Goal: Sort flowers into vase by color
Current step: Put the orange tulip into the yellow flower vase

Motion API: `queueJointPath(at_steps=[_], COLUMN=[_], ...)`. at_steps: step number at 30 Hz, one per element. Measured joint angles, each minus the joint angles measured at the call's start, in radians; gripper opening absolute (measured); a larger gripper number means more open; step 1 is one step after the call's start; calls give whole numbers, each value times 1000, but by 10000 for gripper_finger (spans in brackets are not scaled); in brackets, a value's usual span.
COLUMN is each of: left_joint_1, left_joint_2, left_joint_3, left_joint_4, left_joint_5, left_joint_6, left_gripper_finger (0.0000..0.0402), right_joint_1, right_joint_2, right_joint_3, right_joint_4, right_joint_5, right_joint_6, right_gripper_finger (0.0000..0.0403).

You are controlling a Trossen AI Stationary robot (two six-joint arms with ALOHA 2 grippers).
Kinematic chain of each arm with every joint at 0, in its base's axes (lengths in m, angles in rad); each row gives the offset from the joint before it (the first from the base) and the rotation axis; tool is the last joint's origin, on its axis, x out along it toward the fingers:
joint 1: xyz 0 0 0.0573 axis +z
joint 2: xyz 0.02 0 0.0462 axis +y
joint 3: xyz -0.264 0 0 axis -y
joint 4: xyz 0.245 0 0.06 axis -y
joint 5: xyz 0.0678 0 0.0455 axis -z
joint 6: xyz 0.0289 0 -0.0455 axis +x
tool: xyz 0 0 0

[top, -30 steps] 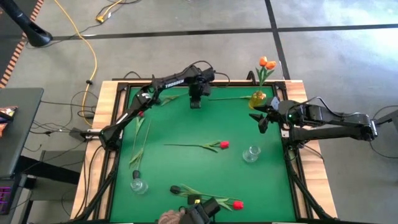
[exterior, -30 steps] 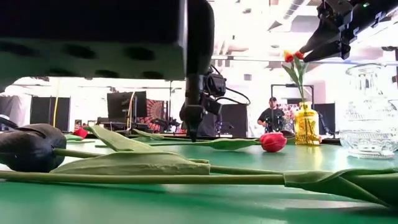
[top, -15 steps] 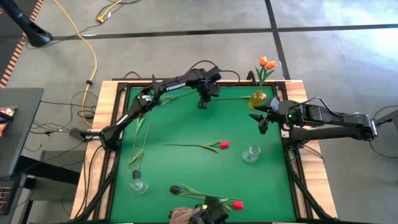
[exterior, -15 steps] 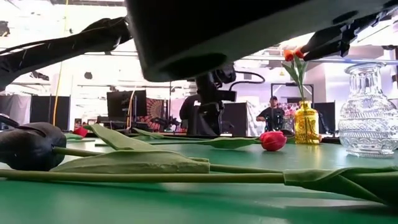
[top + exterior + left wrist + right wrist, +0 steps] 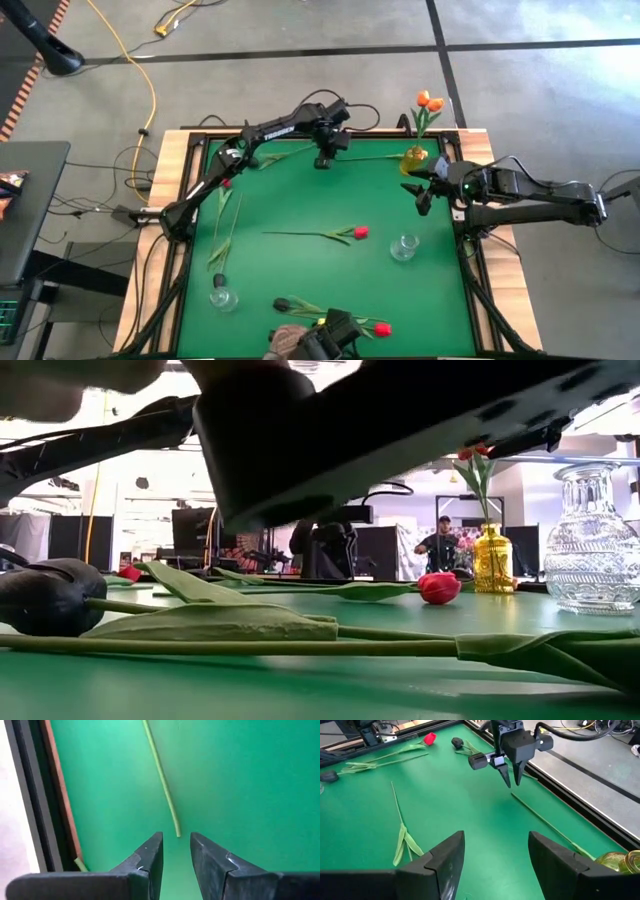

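Just ahead of left gripper (image 5: 176,851), jaws parted and empty: thin green stem (image 5: 161,775), bare tip by fingertips, flat on green mat (image 5: 250,780). Dark table edge (image 5: 35,805) beside. Right gripper (image 5: 495,855) agape, waiting opposite.

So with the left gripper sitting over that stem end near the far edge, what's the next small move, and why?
Probably a short descent. The left gripper hangs above the mat with its fingers slightly apart, and the loose end of the green stem lies just ahead of the gap, not yet between them. Lowering to straddle the stem and then closing looks right. The right gripper waits open near the yellow vase.
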Motion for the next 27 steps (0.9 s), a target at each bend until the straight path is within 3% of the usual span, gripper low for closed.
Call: queueJointPath(at_steps=[5,13,21,27], left_joint_1=[-3,-38,-10,24], left_joint_2=[-12,-28,-27,-27], left_joint_3=[0,2,-7,-20], left_joint_4=[39,199,340,455], left_joint_5=[-41,60,142,283], left_joint_6=[-7,-125,-357,-530], left_gripper_finger=[87,87,86,86], right_joint_1=[0,-2,-31,-53], right_joint_2=[0,0,0,0], right_joint_3=[0,0,0,0], right_joint_4=[0,2,9,40], right_joint_5=[-1,-1,-1,-2], right_joint_6=[1,8,9,10], right_gripper_finger=[246,246,246,246])
